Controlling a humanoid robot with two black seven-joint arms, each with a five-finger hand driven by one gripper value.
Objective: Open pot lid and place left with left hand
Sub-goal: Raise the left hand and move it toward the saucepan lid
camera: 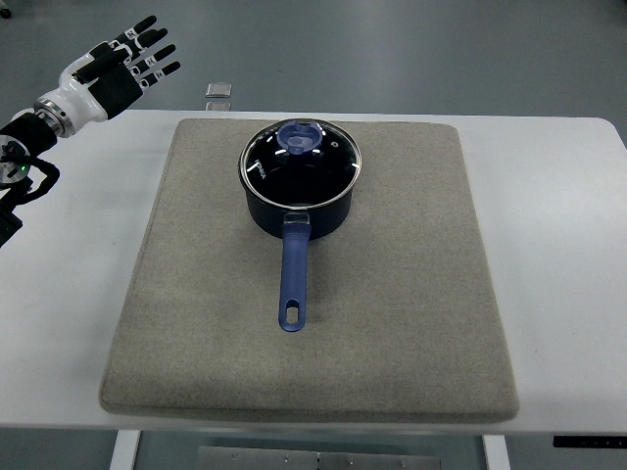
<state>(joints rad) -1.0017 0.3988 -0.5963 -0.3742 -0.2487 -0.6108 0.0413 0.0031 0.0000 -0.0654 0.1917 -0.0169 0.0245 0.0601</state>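
Nothing done yet, task at the start. Nearest the camera: grey felt mat on the white counter, front part bare. Further in, the blue saucepan handle points toward the robot, well to the right of and nearer than the left robot hand. Then the dark saucepan itself at the mat's back centre, glass lid seated on the rim, closed, blue lid knob on top, untouched. Farthest back: left robot hand over the counter's far left corner, fingers stretched out straight, wide, holding nothing, well apart from the lid, which sits to its right. Small grey object on the floor just beyond the counter edge, between hand and pot. Right arm not seen. All left to do, by my read: reach right to the knob, grip, lift, set the lid down on the mat's left side.
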